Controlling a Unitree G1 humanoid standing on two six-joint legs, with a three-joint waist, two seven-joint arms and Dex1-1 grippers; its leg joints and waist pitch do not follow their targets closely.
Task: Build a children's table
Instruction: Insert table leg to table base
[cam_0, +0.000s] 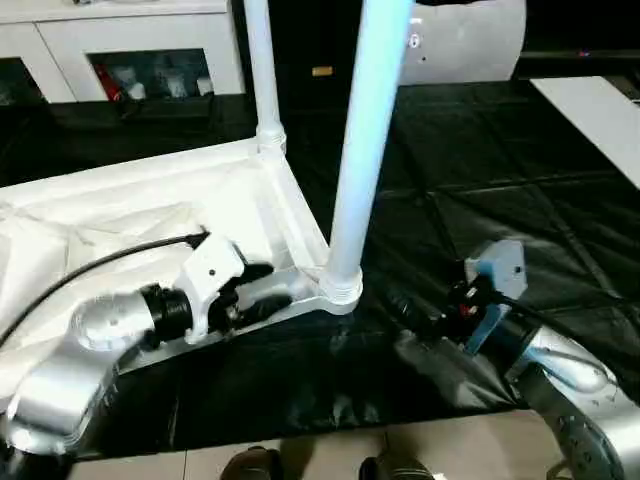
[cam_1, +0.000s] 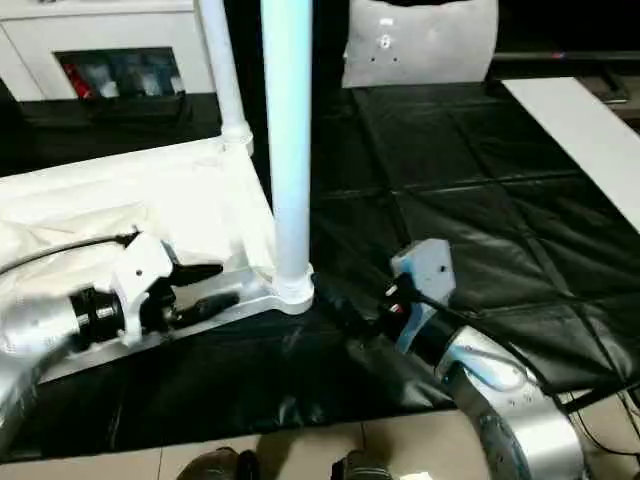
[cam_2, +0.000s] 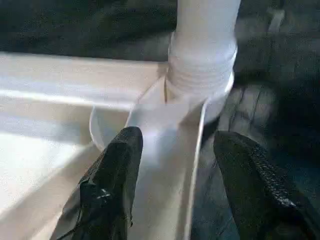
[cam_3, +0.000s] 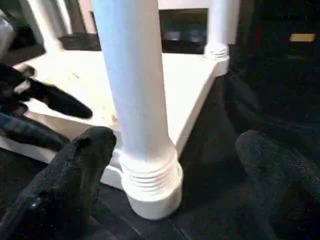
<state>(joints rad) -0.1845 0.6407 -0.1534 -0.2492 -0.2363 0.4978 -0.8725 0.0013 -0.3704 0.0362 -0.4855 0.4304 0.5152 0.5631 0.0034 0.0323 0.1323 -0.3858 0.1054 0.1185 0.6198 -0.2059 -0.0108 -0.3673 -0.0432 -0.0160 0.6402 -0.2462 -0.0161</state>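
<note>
The children's table (cam_0: 150, 215) lies upside down on the black-covered work table (cam_0: 470, 190), its near corner close to that table's front edge. Two legs show, both standing up from corner sockets: the near leg (cam_0: 362, 150) and the far leg (cam_0: 262, 70). Hollow plastic, it likely handles light, fairly stiff and slick; the rim looks the surest hold. The left gripper (cam_2: 172, 175) straddles that rim part-open, gripping nothing. The right gripper (cam_3: 172, 175) gapes wide at the near socket, empty.

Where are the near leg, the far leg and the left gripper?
near leg (cam_0: 362, 150), left eye view, mid shaft.
far leg (cam_0: 262, 70), left eye view, shaft.
left gripper (cam_2: 175, 165), left wrist view, between fingertips.
</note>
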